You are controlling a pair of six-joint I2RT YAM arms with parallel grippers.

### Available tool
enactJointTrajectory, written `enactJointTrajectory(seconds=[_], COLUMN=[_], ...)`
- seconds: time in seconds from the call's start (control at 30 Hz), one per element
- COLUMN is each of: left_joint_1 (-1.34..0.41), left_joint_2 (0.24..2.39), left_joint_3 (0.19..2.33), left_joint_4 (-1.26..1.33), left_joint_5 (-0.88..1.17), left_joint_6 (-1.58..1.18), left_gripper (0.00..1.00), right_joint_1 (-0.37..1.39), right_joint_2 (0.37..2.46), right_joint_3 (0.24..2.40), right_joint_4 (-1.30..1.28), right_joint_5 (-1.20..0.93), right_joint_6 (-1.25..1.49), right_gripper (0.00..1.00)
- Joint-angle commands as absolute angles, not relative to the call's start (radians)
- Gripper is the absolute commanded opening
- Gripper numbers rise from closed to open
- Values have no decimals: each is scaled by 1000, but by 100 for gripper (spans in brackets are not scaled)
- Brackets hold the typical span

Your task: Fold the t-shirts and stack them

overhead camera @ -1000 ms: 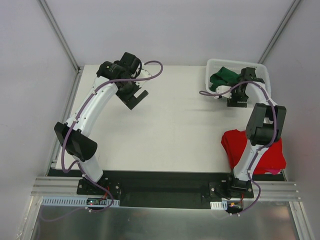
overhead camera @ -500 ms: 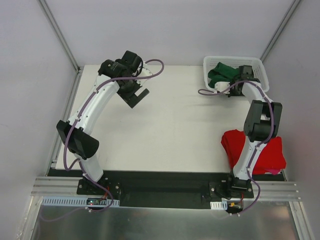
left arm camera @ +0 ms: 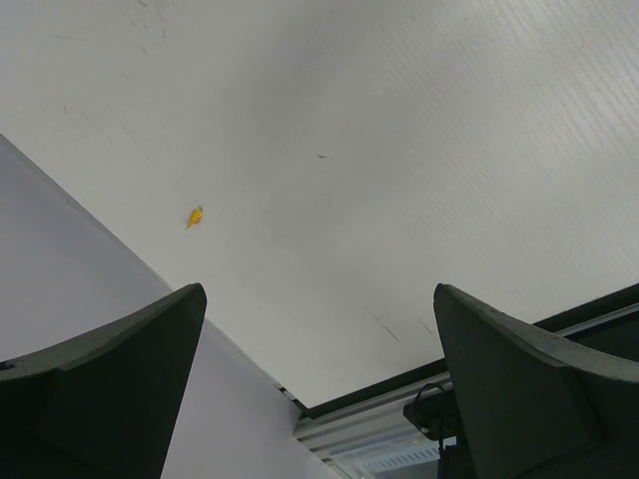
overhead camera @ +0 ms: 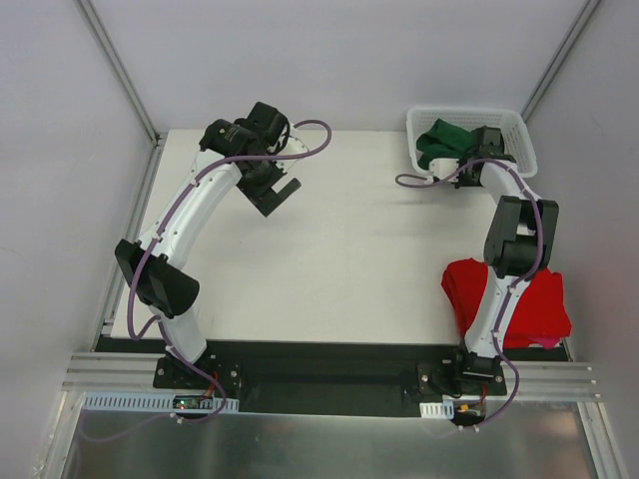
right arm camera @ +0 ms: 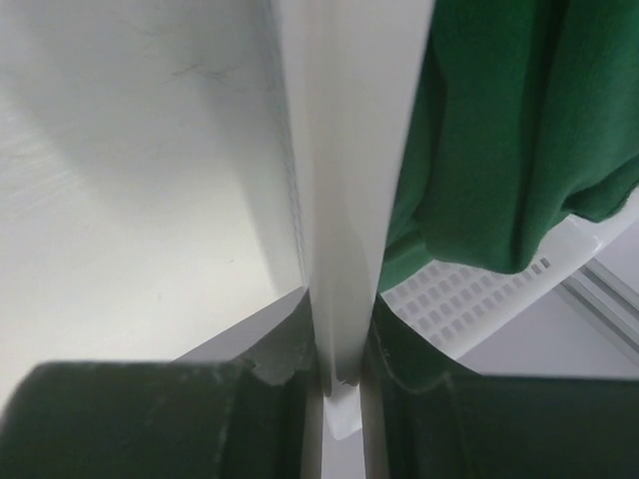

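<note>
Within the last second the right tool (right arm camera: 339, 394) had clamped onto the wall of the white plastic mesh basket (right arm camera: 349, 180), nudging it toward 12 o'clock. The dark green t-shirt (overhead camera: 440, 141) was therefore not yet grasped and lay in the basket at 1 o'clock on the desk (overhead camera: 349, 249). The bright red t-shirt (overhead camera: 534, 311) lay at 5 o'clock. The left tool (left arm camera: 319, 389) gaped empty.

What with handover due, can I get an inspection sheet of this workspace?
Surface: white table, faint scuffs, tiny yellow speck.
Job's things: dark green cloth t-shirt bunched in the basket; bright red cloth t-shirt near right, partly under the right arm.
Clutter: white plastic mesh basket, far right corner.
Grippers: left gripper open, empty; right gripper shut on the basket's wall.
Cables: purple cables looped along both arms.
Surroundings: pale enclosure walls.
</note>
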State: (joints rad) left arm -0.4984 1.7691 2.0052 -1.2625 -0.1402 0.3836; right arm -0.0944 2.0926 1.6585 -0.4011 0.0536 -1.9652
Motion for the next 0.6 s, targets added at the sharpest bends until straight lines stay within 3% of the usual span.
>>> enactJointTrajectory(seconds=[0.0,0.57], left_joint_1=[-508,-508], left_joint_2=[1770,1787], left_joint_3=[2037,2057], left_joint_4=[-1287,-1287], left_joint_5=[-169,-153], left_joint_6=[391,391], left_gripper=[99,99], right_joint_1=[-92,-89], right_joint_2=[2134,2120], right_joint_3=[1716,1707], right_joint_4=[-373,-408], right_joint_5=[149,181], right_joint_6=[-1983,-1888], right_gripper=[1,2])
